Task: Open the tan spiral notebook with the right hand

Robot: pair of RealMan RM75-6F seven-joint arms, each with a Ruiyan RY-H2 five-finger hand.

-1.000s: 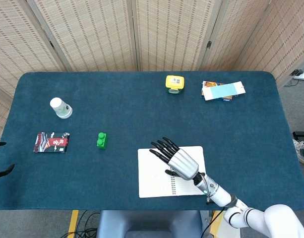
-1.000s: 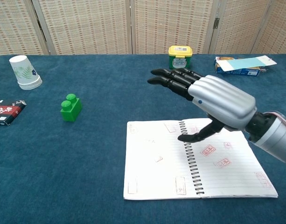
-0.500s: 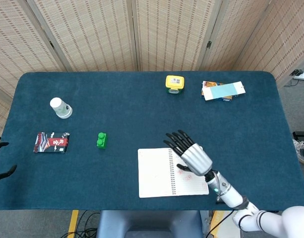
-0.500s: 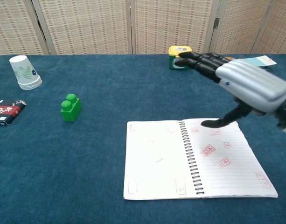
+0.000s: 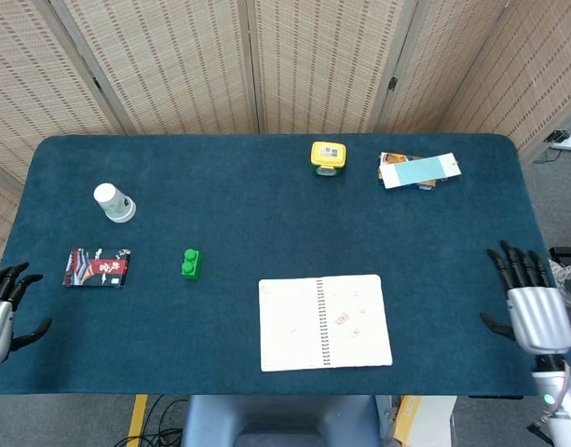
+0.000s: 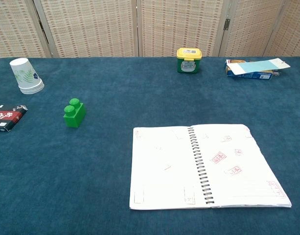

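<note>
The spiral notebook [image 5: 324, 322] [image 6: 203, 167] lies open and flat near the table's front edge, white lined pages up, with small red stamps on the right page. My right hand [image 5: 531, 308] hangs open at the table's right edge, well clear of the notebook, fingers spread and holding nothing. At the left edge my left hand [image 5: 0, 310] is also open and empty. Neither hand shows in the chest view.
A green brick [image 5: 191, 264] [image 6: 74, 113] sits left of the notebook. Further left are a dark snack packet [image 5: 97, 267] and an upturned paper cup [image 5: 113, 202]. A yellow jar [image 5: 328, 156] and a blue-and-white booklet stack [image 5: 417, 170] stand at the back.
My right hand has lifted off the notebook and pulled away to the table's right edge. The notebook stays open and flat. My left hand has come slightly further into view.
</note>
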